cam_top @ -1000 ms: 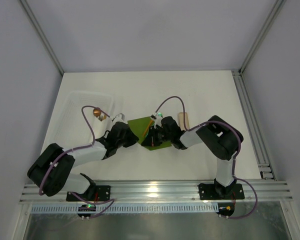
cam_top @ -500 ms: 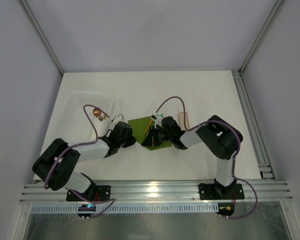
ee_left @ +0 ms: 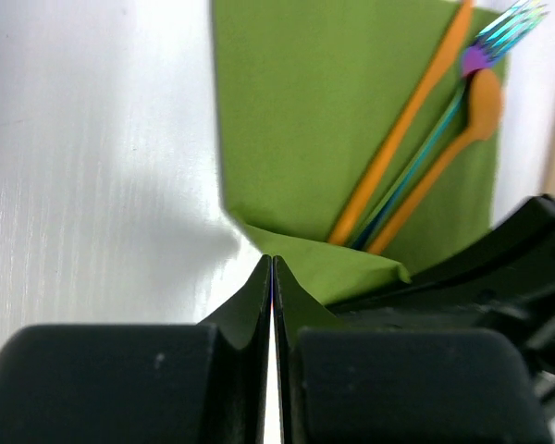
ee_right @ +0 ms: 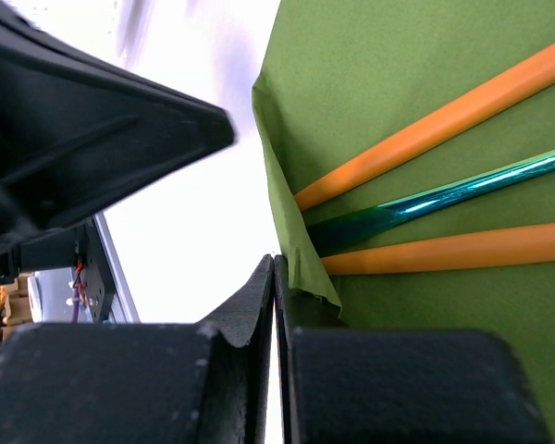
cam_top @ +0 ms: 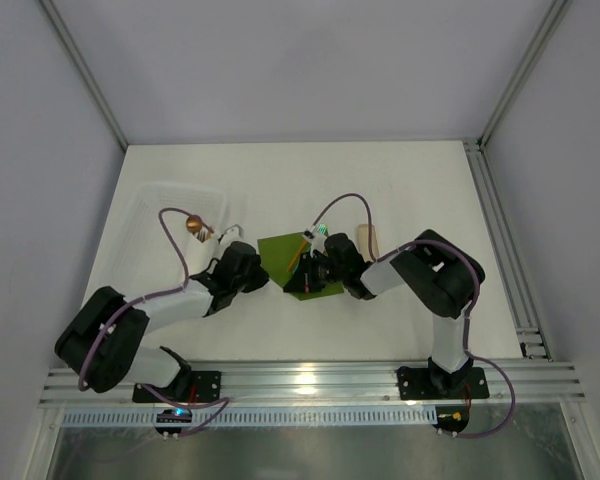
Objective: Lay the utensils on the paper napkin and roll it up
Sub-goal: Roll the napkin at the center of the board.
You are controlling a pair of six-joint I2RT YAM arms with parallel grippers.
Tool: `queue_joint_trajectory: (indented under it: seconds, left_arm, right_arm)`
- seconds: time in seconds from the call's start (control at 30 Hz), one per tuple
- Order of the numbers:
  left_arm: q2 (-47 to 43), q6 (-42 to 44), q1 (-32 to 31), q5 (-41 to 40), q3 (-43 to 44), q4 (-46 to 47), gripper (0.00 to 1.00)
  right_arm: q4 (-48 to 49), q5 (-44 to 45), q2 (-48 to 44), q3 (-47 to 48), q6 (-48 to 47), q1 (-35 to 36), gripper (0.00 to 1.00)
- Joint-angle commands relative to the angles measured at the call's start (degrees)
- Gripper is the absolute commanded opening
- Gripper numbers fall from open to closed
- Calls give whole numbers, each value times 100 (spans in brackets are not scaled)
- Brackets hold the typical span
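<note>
- Left tool (ee_left: 272,266): the jaws are pressed fully together with no gap showing. The tips sit at the folded corner of the paper napkin (ee_left: 305,111). Whether any paper is caught between them cannot be told.
- Right tool (ee_right: 274,264): the jaws are likewise fully closed. The tips lie against the edge of the same folded flap, and part of the flap lies over one finger. No grip on the paper can be confirmed.
- The two tools face each other across that corner, close together, the left arm reaching in from the left and the right arm from the right.
- The paper napkin is olive-green and plain. It lies on the white table (cam_top: 400,190) near the middle, turned corner-on in the top view. One corner is folded up over the handle ends of the utensils (cam_top: 305,247).
- There are three utensils, side by side and roughly parallel, running diagonally across the napkin: an orange knife (ee_left: 407,129), an iridescent green-purple fork (ee_left: 421,153) and an orange spoon (ee_left: 486,92). The fork lies between the two orange pieces, and its tines reach the napkin's far edge.
- The handle ends are hidden under the flap.
- A clear plastic tray (cam_top: 170,187) stands left of the napkin and apart from it. A small copper-coloured item (cam_top: 195,226) sits at its right side.
- A pale beige cylinder (cam_top: 366,240) lies on the table near the napkin's right side.
</note>
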Motion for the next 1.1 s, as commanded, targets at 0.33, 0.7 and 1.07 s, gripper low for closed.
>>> queue_joint_trajectory:
  seconds: [0.33, 0.7, 1.07]
  left_arm:
    - [-45, -588, 28, 549, -491, 1938, 0]
    - [614, -1125, 28, 478, -1318, 4285, 0]
    - [1749, -1231, 11, 892, -1407, 6053, 0]
  right_arm:
    - [166, -84, 38, -36, 63, -61, 4]
    - [166, -119, 29, -45, 37, -70, 4]
    - [149, -101, 20, -54, 19, -87, 3]
